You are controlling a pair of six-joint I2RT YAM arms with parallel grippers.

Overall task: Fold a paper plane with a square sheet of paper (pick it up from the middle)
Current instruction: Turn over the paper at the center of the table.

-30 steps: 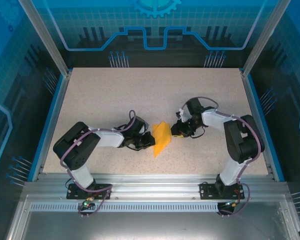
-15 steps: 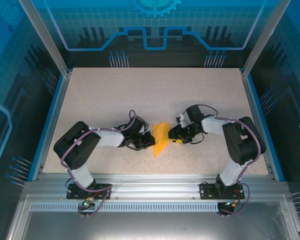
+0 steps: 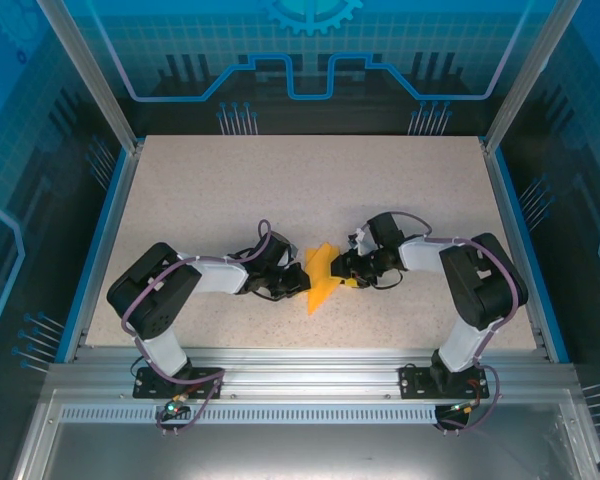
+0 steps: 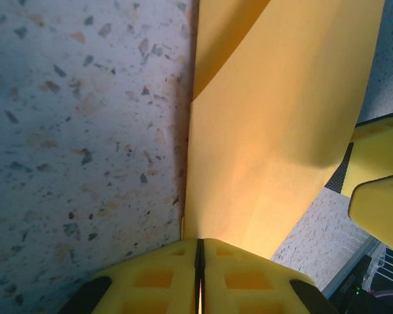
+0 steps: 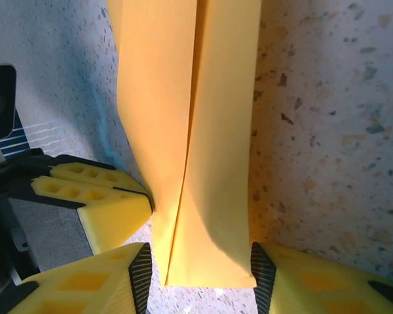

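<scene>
The square sheet of paper, orange-yellow, is folded into a slim shape that narrows toward the near end, and it lies on the table between both grippers. In the right wrist view two folded flaps meet along a centre seam on the paper. My left gripper is shut on the paper's left edge, its yellow fingers pressed together on the paper. My right gripper stands open at the paper's right side. Its jaws straddle the paper's end, and the right pad touches a corner.
The speckled beige table has a blue raised rim on the sides and an aluminium rail at the near edge. Glass walls enclose the cell. Both arms are folded low toward the table's middle.
My right gripper has moved left to the paper and opened its jaws wider around the paper's end. The left gripper has kept its hold and has not moved.
</scene>
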